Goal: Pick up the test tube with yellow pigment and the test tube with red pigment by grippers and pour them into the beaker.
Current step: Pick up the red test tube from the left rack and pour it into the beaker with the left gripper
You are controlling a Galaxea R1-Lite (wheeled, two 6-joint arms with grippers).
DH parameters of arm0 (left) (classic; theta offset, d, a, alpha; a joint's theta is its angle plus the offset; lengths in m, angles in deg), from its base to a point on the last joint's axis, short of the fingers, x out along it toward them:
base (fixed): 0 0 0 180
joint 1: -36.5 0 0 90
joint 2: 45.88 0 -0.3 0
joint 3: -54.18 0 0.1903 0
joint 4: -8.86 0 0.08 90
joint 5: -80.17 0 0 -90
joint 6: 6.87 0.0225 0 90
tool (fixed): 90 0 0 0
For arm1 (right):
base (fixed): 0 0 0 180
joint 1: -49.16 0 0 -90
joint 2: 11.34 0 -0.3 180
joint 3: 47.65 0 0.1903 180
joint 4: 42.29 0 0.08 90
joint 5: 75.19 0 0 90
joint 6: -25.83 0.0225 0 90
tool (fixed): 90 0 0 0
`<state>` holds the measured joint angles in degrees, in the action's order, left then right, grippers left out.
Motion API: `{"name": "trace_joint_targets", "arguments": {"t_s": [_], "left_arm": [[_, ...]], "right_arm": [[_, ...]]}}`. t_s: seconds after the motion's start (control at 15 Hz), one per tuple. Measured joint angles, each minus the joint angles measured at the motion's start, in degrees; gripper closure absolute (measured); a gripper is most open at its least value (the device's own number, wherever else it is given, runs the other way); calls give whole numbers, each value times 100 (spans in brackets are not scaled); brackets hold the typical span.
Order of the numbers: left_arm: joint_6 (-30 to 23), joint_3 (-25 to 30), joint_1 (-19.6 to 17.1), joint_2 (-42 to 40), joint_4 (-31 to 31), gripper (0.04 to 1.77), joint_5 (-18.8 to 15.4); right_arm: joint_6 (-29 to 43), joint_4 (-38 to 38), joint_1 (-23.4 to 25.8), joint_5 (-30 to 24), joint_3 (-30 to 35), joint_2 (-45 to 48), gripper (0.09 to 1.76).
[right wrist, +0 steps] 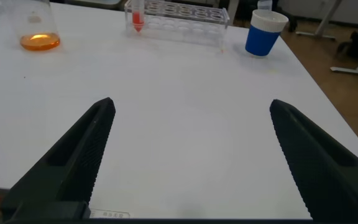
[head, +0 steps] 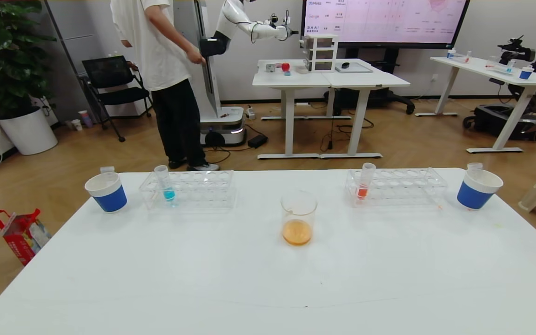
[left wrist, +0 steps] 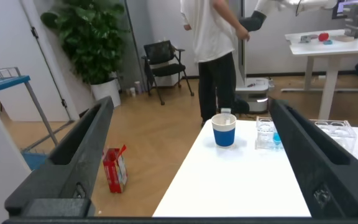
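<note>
The head camera looks forward and down over the white table [head: 268, 279], taking in the room beyond. The left wrist camera sits well above table height near the table's left edge, peering between the spread fingers of the left gripper [left wrist: 191, 155] toward a blue paper cup [left wrist: 224, 130]. The right wrist camera hangs over the table, facing the beaker [right wrist: 37, 28] and the right rack [right wrist: 179, 12] past the right gripper [right wrist: 188, 149]; the head view shares these.
</note>
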<state>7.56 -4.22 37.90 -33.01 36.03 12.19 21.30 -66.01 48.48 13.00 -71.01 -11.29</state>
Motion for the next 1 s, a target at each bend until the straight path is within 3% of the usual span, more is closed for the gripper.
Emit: {"name": "trace_joint_targets", "arguments": {"t_s": [0.13, 0.33, 0.53, 0.6, 0.8, 1.0], "left_arm": [[-35, 312, -56, -613, -45, 7, -683], [-581, 1075, -99, -1119, -1157, 7, -1475], [-686, 2491, -105, -1267, -1854, 7, -1797], [-766, 2917, -105, -1280, -1846, 7, -1930], [-1078, 3418, -110, -1297, -249, 7, -2183], [-1089, 3485, -111, -1298, -343, 7, -2242]], "right_arm": [[2, 0, 0, 2, 0, 0, 11], [0, 0, -2, 0, 0, 0, 11], [2, 2, 0, 0, 0, 0, 11], [0, 2, 0, 0, 0, 0, 11], [2, 0, 0, 0, 0, 0, 11], [0, 2, 0, 0, 0, 0, 11]]}}
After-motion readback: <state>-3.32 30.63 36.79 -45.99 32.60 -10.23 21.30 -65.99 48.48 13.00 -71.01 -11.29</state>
